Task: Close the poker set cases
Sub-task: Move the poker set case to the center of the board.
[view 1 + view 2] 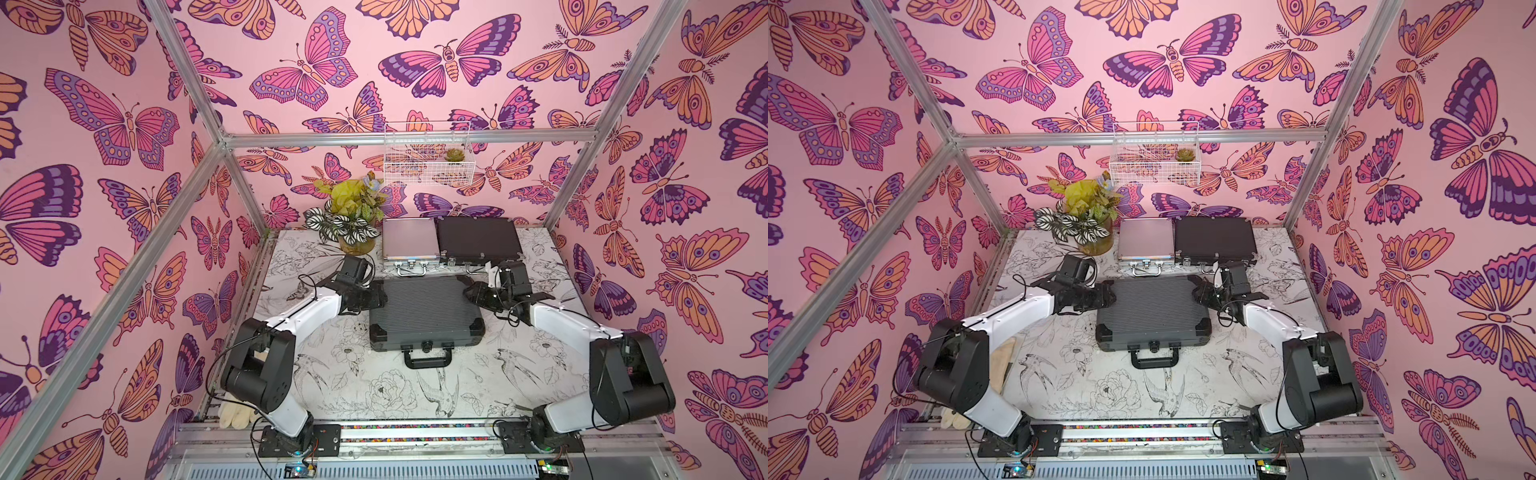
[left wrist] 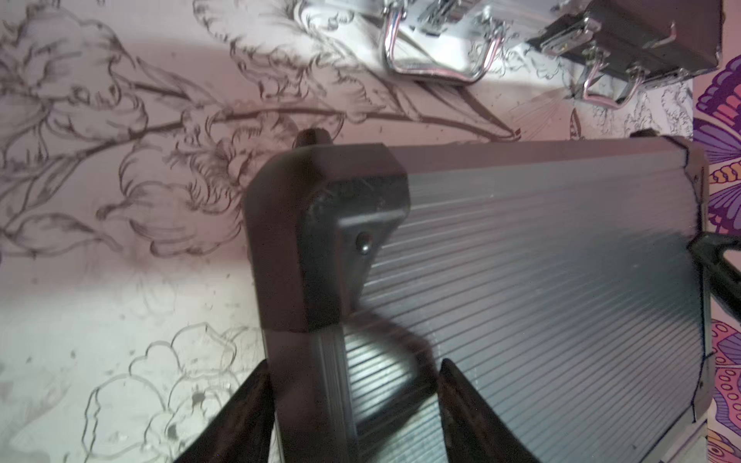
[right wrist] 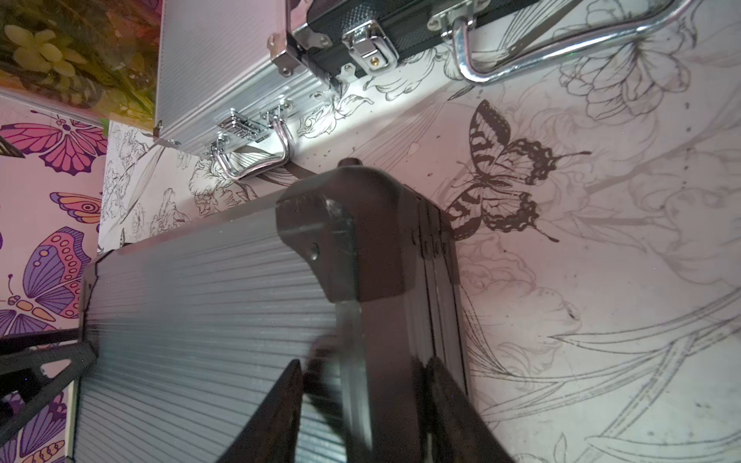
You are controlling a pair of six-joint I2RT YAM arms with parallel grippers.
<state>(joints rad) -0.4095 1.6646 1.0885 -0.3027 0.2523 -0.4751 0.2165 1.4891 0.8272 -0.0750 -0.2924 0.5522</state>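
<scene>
Your left hand (image 2: 355, 373), jaws apart, straddles the 9 o'clock edge of the ribbed grey case (image 1: 426, 309) lying lid-down at the centre of the desk (image 1: 374, 395), right hand (image 3: 365, 360) at 3 o'clock, grip unreadable, so an uneven shove could skid it toward 12 o'clock into the silver case (image 1: 410, 239).

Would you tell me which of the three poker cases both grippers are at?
The large ribbed dark-grey case, nearest the robot: the left gripper and right gripper flank it. The silver case and black case lie behind it.
</scene>
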